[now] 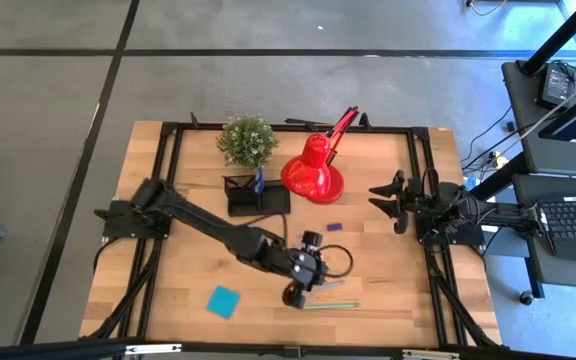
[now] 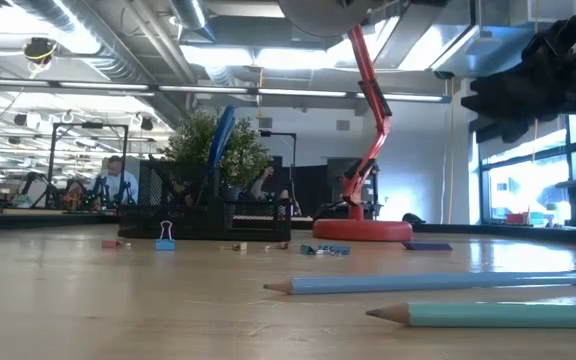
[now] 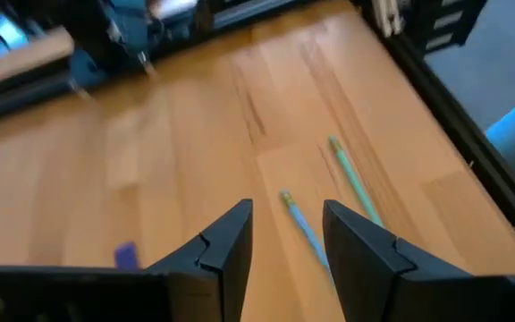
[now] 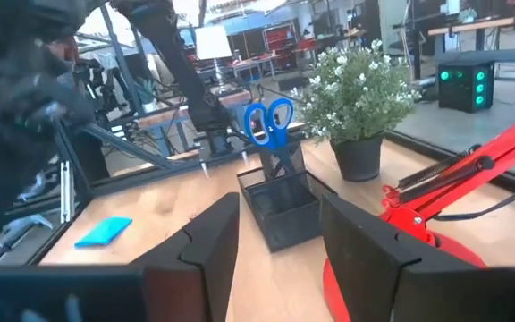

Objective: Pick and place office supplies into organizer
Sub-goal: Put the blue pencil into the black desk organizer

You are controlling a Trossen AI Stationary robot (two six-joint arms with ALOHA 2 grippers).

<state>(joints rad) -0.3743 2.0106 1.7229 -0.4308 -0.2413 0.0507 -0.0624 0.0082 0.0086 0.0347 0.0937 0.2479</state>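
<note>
Closest to the low camera lie two pencils on the tabletop: a teal pencil at the very front and a blue pencil just behind it, both pointing left. Farther back stand the black organizer, a blue binder clip in front of it, tiny scattered bits, the red lamp and a green plant.

From above, the left tool hangs over the near middle of the tabletop, right above the two pencils, which lie side by side toward the front edge. A blue sticky-note pad sits well left of them. A small purple piece lies near the lamp's shade. The organizer sits just beside the lamp, with the plant behind it and blue scissors standing in it. The right tool waits at the right edge, well apart from everything.

The left wrist camera shows its fingers spread and holding nothing, with the blue pencil's eraser end between them and the teal one just beside.

The right wrist camera shows its fingers parted and empty, facing the organizer with the scissors upright inside, plant and lamp alongside.
</note>
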